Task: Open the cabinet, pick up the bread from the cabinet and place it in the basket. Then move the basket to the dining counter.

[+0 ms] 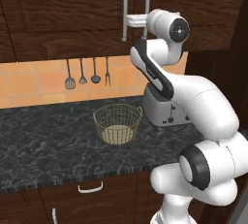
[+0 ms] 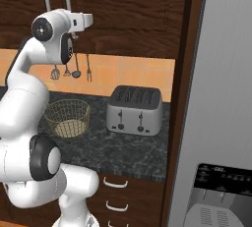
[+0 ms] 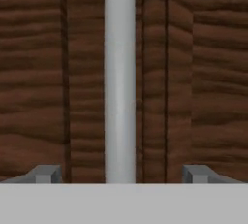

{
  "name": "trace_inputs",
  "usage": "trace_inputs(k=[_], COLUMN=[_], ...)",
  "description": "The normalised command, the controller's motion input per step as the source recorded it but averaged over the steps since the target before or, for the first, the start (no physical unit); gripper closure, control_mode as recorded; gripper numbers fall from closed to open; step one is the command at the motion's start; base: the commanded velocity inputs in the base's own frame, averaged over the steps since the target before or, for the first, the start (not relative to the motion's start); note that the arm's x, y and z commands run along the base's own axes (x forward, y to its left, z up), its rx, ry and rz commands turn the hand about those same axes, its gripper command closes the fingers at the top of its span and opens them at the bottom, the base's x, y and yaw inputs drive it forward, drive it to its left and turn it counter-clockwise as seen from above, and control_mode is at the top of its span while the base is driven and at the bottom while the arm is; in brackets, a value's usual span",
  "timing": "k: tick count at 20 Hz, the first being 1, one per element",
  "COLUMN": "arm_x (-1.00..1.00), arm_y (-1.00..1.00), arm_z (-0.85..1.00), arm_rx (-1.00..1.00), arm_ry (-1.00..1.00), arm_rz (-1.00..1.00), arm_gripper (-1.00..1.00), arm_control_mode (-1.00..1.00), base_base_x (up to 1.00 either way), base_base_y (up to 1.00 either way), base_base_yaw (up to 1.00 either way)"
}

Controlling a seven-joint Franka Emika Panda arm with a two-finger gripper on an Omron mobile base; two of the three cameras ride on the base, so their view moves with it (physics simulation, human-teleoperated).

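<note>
The cabinet (image 1: 72, 9) (image 2: 128, 5) is a dark wood wall unit, both doors shut. My gripper (image 1: 135, 22) (image 2: 83, 21) is raised in front of its two silver bar handles (image 1: 125, 9). In the hand view one vertical handle (image 3: 119, 72) runs between my open fingertips (image 3: 47, 173), and the gripper (image 3: 121, 174) straddles it without touching. The wire basket (image 1: 117, 123) (image 2: 67, 118) stands with nothing in it on the black counter below my arm. The bread is hidden behind the shut doors. The dining counter is out of view.
A silver toaster (image 1: 164, 109) (image 2: 135, 109) stands right of the basket on the black granite counter (image 1: 43, 140). Utensils (image 1: 87, 75) hang on the tiled wall. A tall grey fridge (image 2: 221, 98) fills the right side. Drawers (image 2: 118, 191) sit below the counter.
</note>
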Motion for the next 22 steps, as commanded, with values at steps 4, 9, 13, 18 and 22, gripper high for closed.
trace_inputs(k=[4,9,13,18,22], arm_x=[0.26,-0.29,-0.96,-1.00,-0.93], arm_y=[-0.10,-0.93,-1.00,-1.00,-1.00], arm_z=[-0.05,-0.06,0.00,0.00,0.00], arm_rx=[0.00,0.04,0.09,0.04,0.00], arm_ry=[0.00,0.00,0.00,0.00,0.06], arm_rz=[0.00,0.00,0.00,-0.07,-0.21], arm_gripper=[1.00,1.00,1.00,1.00,1.00], arm_control_mode=[-1.00,-1.00,-1.00,-1.00,-1.00], base_base_x=[0.00,0.00,0.00,0.00,0.00], base_base_y=[0.00,0.00,0.00,0.00,0.00], base_base_yaw=[0.00,0.00,0.00,0.00,0.00])
